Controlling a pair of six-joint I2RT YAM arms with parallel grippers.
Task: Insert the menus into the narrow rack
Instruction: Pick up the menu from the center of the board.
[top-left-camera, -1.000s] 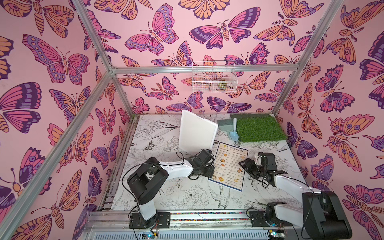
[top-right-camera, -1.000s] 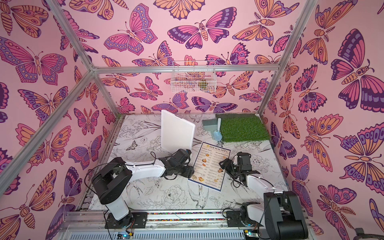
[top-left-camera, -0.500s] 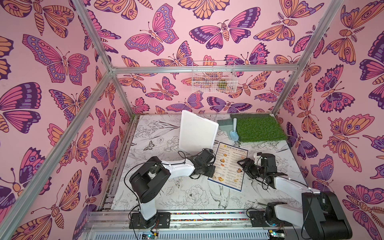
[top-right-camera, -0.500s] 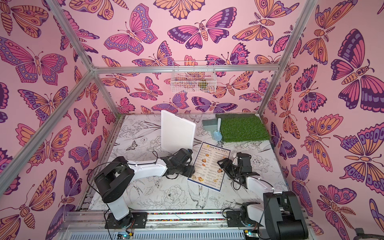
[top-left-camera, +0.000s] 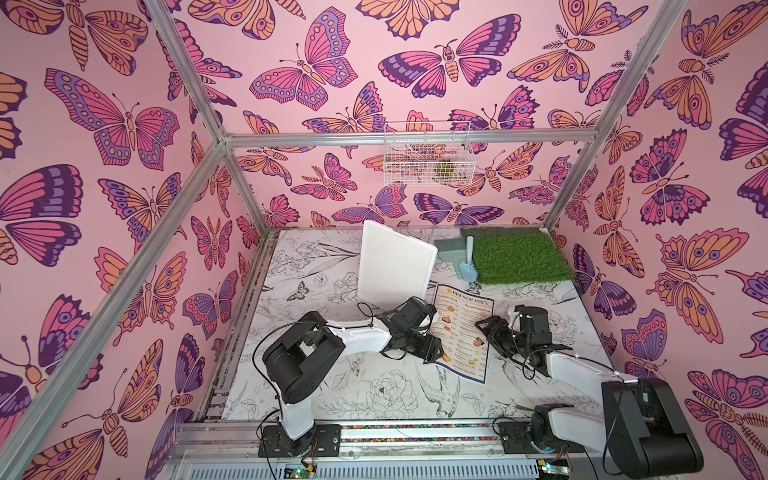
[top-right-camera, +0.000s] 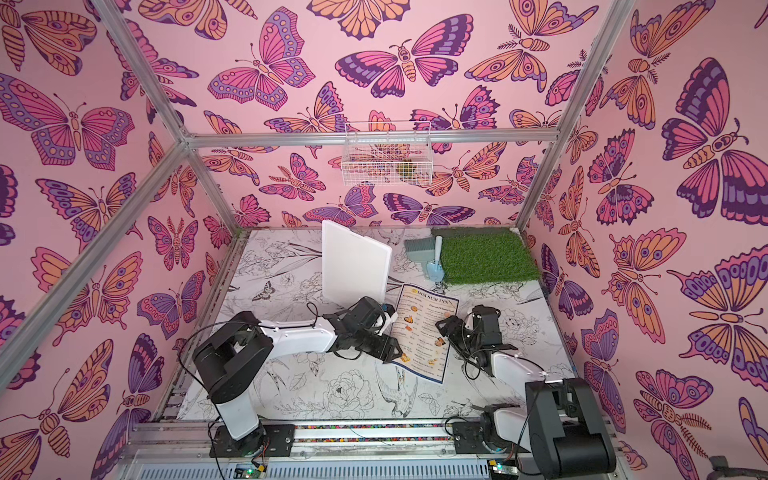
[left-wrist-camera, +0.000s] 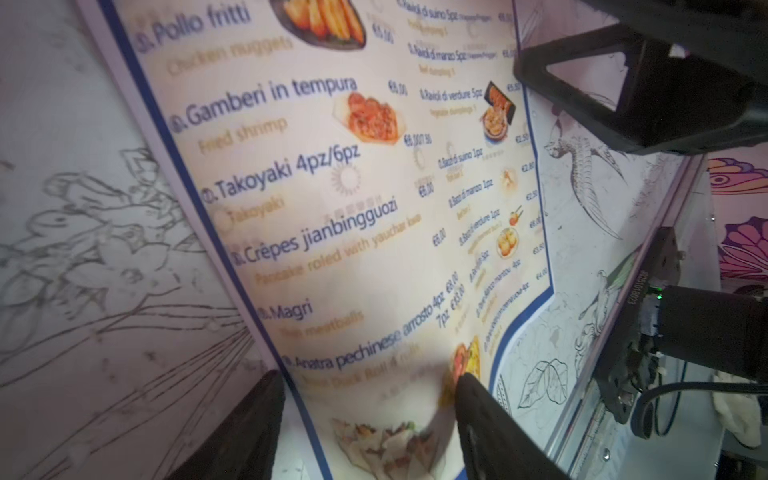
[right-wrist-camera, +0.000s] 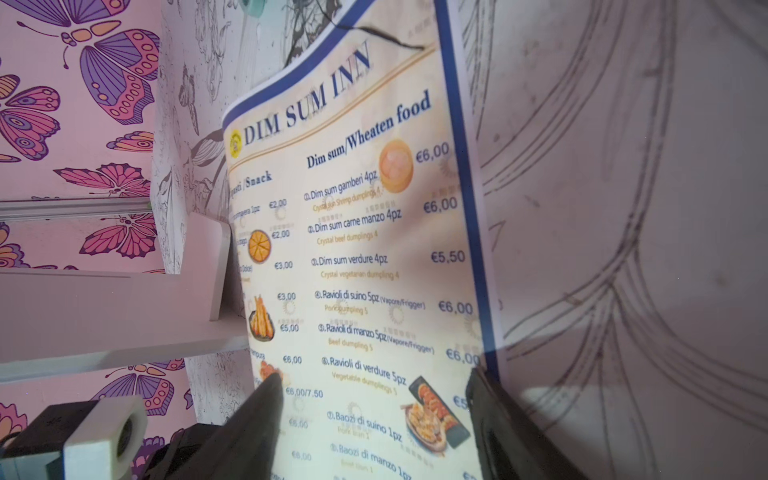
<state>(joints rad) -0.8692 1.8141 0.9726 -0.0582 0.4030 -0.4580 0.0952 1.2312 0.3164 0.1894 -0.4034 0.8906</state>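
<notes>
The menu (top-left-camera: 463, 332), a cream sheet headed "DIM SUM INN" with a dark blue border, lies on the table in both top views (top-right-camera: 424, 332). The narrow rack (top-left-camera: 392, 266), a flat white slab, stands tilted just behind the menu's left corner. My left gripper (top-left-camera: 436, 351) hangs low over the menu's left edge. In the left wrist view it (left-wrist-camera: 370, 399) is open, the blue border (left-wrist-camera: 299, 399) running between its fingers. My right gripper (top-left-camera: 484, 326) sits over the right edge. In the right wrist view it (right-wrist-camera: 374, 390) is open above the menu (right-wrist-camera: 357, 257), with the rack (right-wrist-camera: 116, 307) beyond.
A green turf mat (top-left-camera: 517, 257) fills the back right corner, with a blue scoop (top-left-camera: 467, 266) and a grey brush (top-left-camera: 449, 247) at its left side. A white wire basket (top-left-camera: 428, 160) hangs on the back wall. Aluminium frame posts (top-left-camera: 577, 153) bound the cell.
My left gripper has moved right, pushing the menu's left edge inward. The right arm and the rack have stayed put, but the menu now bows.
</notes>
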